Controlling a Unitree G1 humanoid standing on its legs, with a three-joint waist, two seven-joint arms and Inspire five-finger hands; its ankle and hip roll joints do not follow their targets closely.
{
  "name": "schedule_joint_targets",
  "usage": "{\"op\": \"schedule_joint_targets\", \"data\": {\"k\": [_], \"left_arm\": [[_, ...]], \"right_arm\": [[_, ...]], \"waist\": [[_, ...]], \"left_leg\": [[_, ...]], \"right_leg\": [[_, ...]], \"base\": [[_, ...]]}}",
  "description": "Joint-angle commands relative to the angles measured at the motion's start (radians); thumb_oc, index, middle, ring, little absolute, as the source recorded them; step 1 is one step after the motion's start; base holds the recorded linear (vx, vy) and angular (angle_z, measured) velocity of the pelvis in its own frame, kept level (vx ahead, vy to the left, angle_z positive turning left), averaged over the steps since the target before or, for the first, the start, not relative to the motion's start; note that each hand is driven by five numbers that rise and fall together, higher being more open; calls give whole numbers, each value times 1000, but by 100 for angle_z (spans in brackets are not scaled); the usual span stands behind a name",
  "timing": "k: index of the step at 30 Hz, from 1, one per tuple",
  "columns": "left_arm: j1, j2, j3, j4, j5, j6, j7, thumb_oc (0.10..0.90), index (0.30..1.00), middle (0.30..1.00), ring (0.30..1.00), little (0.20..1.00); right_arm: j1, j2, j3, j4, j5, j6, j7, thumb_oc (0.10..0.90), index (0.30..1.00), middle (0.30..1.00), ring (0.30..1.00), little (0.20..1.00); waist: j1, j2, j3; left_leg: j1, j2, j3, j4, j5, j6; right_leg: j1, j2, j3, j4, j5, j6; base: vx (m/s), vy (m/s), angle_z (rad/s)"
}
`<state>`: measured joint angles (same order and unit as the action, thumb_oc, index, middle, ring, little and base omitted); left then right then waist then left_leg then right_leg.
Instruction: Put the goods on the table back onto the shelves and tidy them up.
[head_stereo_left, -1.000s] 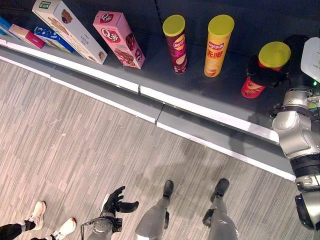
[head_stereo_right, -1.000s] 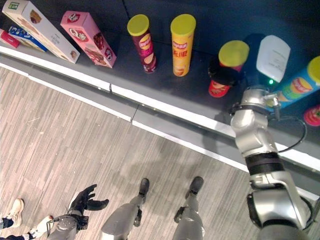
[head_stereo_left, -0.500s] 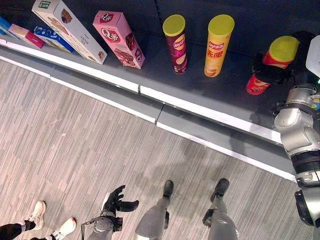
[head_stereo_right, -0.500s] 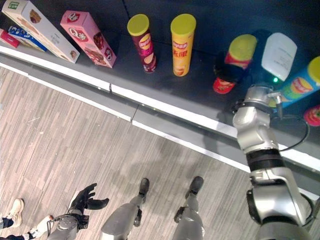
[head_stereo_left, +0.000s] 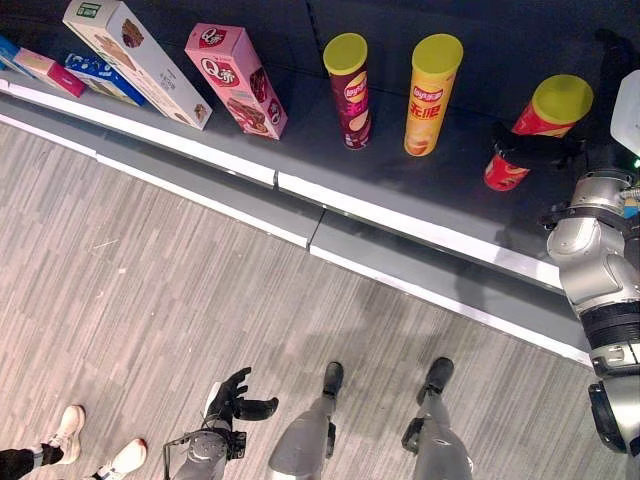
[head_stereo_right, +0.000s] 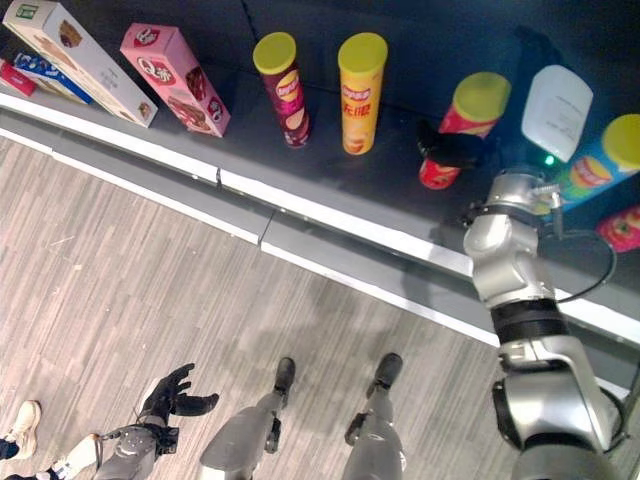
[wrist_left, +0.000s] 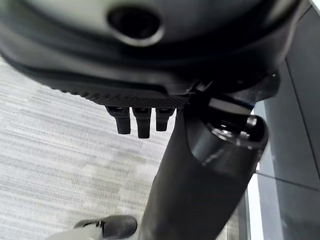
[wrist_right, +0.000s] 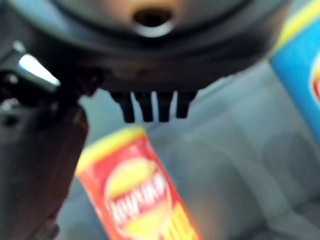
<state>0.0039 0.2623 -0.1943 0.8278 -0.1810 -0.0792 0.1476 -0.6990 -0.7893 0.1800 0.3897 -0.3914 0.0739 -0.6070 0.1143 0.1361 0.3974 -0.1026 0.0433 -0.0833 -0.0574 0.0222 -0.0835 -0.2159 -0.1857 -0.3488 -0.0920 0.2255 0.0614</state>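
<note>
Right hand (head_stereo_left: 532, 150) is open beside the tilted red cylindrical chip can with yellow lid (head_stereo_left: 540, 128) at upper right on the dark shelf (head_stereo_left: 330, 165). Left hand (head_stereo_left: 236, 400) is hanging relaxed, empty, lower left.

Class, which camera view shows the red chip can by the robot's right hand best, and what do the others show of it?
The right eye view: the whole red can tilted on the shelf, with the right hand open beside it. The left eye view shows much the same, nearer the edge. The right wrist view shows its label close up, blurred.
</note>
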Motion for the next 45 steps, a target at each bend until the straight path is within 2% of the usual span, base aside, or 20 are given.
{"op": "schedule_joint_targets", "data": {"k": [1,6,9,10,11,12,17,21,23,27,28,29,30,31,34,38,39,40,42,45], "left_arm": [[29,96,-51,47,43,-2,28,800,900,900,900,900],[38,91,-19,91,94,19,10,800,900,900,900,900],[40,96,6,137,163,34,15,800,900,900,900,900],[41,97,5,137,164,34,15,800,900,900,900,900],[31,110,27,170,190,36,6,800,900,900,900,900],[30,135,47,187,222,38,-10,800,900,900,900,900],[31,163,81,185,233,40,-29,800,900,900,900,900],[56,167,110,191,222,30,-46,800,900,900,900,900],[78,164,128,180,197,26,-57,800,900,900,900,900],[100,163,146,171,180,27,-67,800,900,900,900,900],[98,158,149,174,176,28,-69,800,900,900,900,900],[100,135,157,205,172,31,-74,800,900,900,900,900],[99,134,154,206,172,31,-74,800,900,900,900,900],[103,120,151,203,164,32,-77,800,900,900,900,900],[105,104,142,190,152,31,-76,800,900,900,900,900],[96,80,130,165,130,31,-63,800,900,900,900,900],[88,74,117,136,101,22,-59,800,900,900,900,900],[88,74,117,135,100,23,-59,800,900,900,900,900],[81,65,105,139,95,21,-55,800,900,900,900,900],[70,59,82,145,100,19,-54,800,900,900,900,900]], "right_arm": [[-21,2,-19,-84,-58,-48,-53,800,900,900,900,900],[132,68,-40,-191,-32,-80,52,800,900,900,900,900],[257,109,-67,-315,41,-137,158,800,900,900,900,900],[262,110,-70,-320,42,-136,161,800,900,900,900,900],[309,120,-53,-374,132,-184,248,800,900,900,900,900],[351,116,-42,-419,218,-222,328,800,900,900,900,900],[436,60,-42,-457,378,-268,466,800,900,900,900,900],[480,-26,-51,-467,485,-280,564,800,900,900,900,900],[481,-52,-67,-473,539,-282,585,800,900,900,900,900],[484,-70,-119,-487,577,-285,581,800,900,900,900,900],[490,-76,-139,-490,582,-287,580,800,900,900,900,900],[521,-98,-232,-514,620,-294,562,800,900,900,900,900],[527,-99,-237,-518,620,-293,562,800,900,900,900,900],[547,-110,-308,-539,644,-309,540,800,900,900,900,900],[563,-116,-372,-548,645,-324,504,800,900,900,900,900],[572,-140,-468,-511,584,-323,405,800,900,900,900,900],[526,-160,-469,-500,546,-317,354,800,900,900,900,900],[524,-160,-468,-498,545,-317,353,800,900,900,900,900],[502,-165,-478,-486,528,-314,327,800,900,900,900,900],[471,-178,-474,-442,519,-308,294,800,900,900,900,900]], "waist": [[7,-74,-125],[-35,-121,-150],[-88,-150,-153],[-84,-152,-153],[-111,-169,-146],[-127,-176,-137],[-142,-179,-139],[-127,-181,-180],[-106,-205,-209],[-87,-234,-238],[-88,-239,-245],[-113,-236,-263],[-110,-233,-263],[-139,-224,-269],[-160,-204,-268],[-171,-187,-251],[-139,-212,-229],[-142,-213,-229],[-132,-228,-224],[-114,-226,-225]], "left_leg": [[-59,0,45,-29,6,5],[5,-24,101,-25,-34,37],[53,-48,153,-24,-56,57],[54,-49,156,-25,-57,58],[70,-51,198,-26,-58,61],[88,-34,242,-24,-61,58],[101,17,318,-18,-52,49],[95,81,408,-17,-41,23],[86,113,465,-6,-29,3],[92,153,547,28,-27,-26],[90,171,555,45,-26,-36],[107,237,573,54,9,-76],[108,241,574,53,10,-79],[118,291,576,57,36,-102],[129,343,580,83,54,-120],[122,428,570,208,125,-145],[43,303,388,276,14,-83],[36,299,384,286,4,-77],[7,189,325,251,-50,-35],[-37,59,270,204,-52,-7]], "right_leg": [[90,-100,46,65,-145,138],[99,-119,93,64,-104,153],[81,-135,152,77,-38,174],[81,-136,156,76,-36,175],[56,-136,177,77,15,184],[45,-130,162,81,26,189],[62,-142,103,118,-20,175],[135,-207,30,154,-15,192],[166,-234,-33,114,43,200],[192,-223,-125,50,38,200],[201,-208,-131,29,6,200],[211,-145,-96,19,-74,188],[212,-141,-96,19,-76,187],[213,-86,-74,18,-123,164],[220,-26,-54,17,-169,134],[263,59,-49,8,-234,75],[270,73,-2,6,-246,51],[271,68,-5,7,-247,54],[262,69,10,6,-228,49],[262,84,42,6,-222,51]], "base": [[30,148,-17],[21,164,-35],[-18,213,-39],[-101,183,-95],[-147,146,-80],[-169,148,-74],[-98,-4,-87],[-126,-104,-80],[-49,-264,-136],[5,-226,-129],[110,-398,-110],[110,-401,-111],[153,-569,-74],[59,-269,-40],[71,-309,-3],[71,-315,-34],[49,-253,-35],[-15,-212,-65],[1,-42,-70],[85,4,-28]]}}
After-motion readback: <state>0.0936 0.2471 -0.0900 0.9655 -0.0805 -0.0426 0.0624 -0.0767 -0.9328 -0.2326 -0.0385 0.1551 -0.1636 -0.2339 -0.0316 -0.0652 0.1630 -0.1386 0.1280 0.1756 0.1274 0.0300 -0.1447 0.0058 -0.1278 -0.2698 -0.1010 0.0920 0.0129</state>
